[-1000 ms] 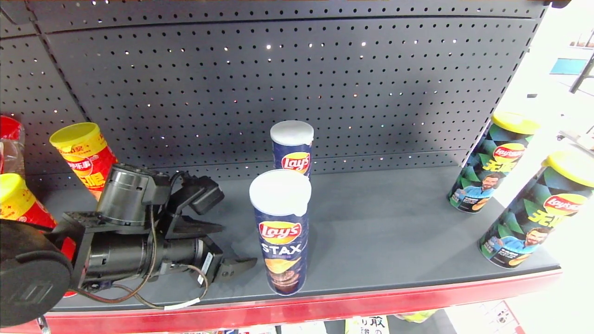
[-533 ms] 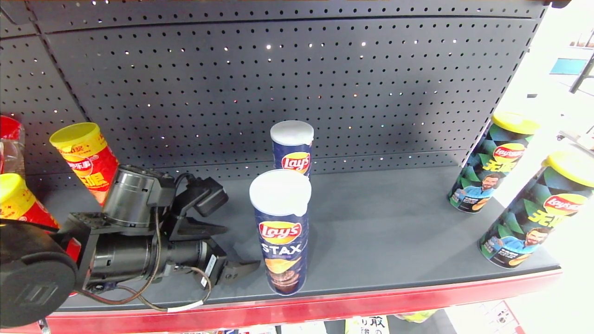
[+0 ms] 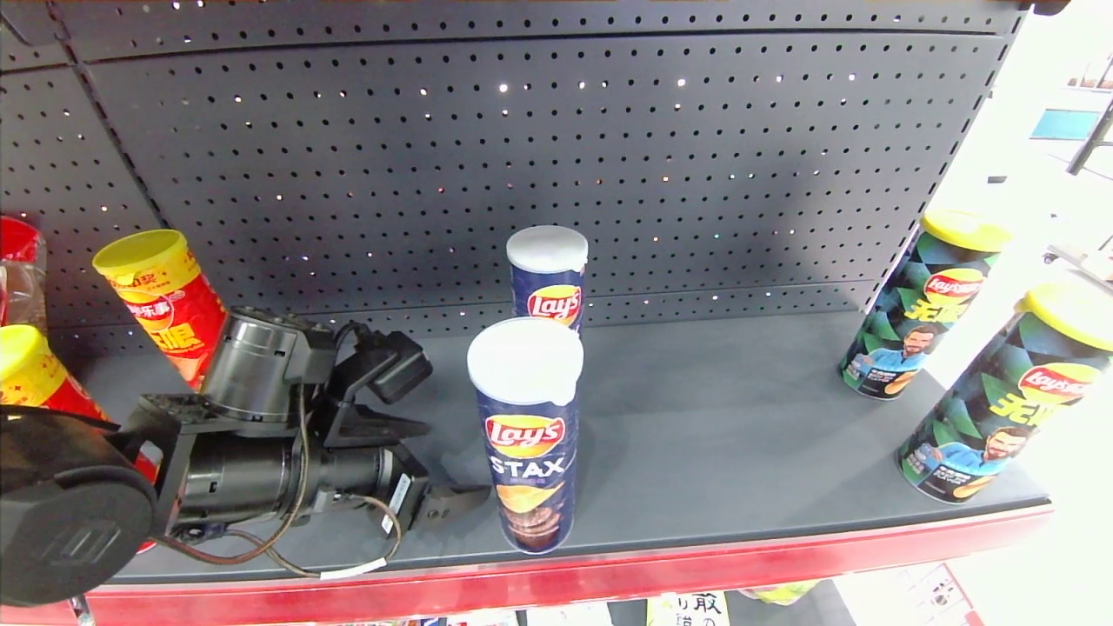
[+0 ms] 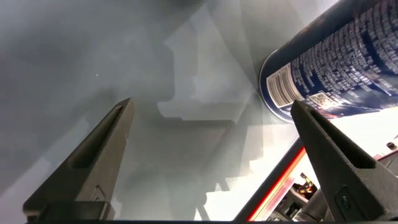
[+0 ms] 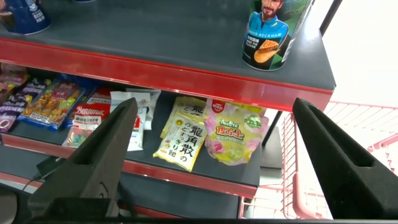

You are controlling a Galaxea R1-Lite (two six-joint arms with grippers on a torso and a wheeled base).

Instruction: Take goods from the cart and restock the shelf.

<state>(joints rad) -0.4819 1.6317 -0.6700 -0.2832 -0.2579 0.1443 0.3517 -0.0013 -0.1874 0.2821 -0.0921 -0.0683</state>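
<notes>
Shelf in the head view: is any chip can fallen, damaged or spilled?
Nothing stands out. The front blue tube-shaped can with a white lid, the rear blue can, the two green cans with yellow lids and the two red cans with yellow lids all stand, lids on; nothing lies spilled on the dark grey shelf.

The shelf (image 3: 739, 435) deck is dark grey with a red front lip. Its back panel (image 3: 522, 156) is dark grey, dotted with rows of small holes. Mid-shelf, the navy cans (image 3: 526, 435) have white lids and red-and-yellow badges. By the left edge, the red cans (image 3: 161, 291) have yellow lids. By the right edge, the green cans (image 3: 922, 304) show a green-and-black faceted pattern under yellow lids. The left gripper (image 3: 452, 461) is black. The cart (image 5: 348, 155) wire seems pinkish red, though glare washes it.
</notes>
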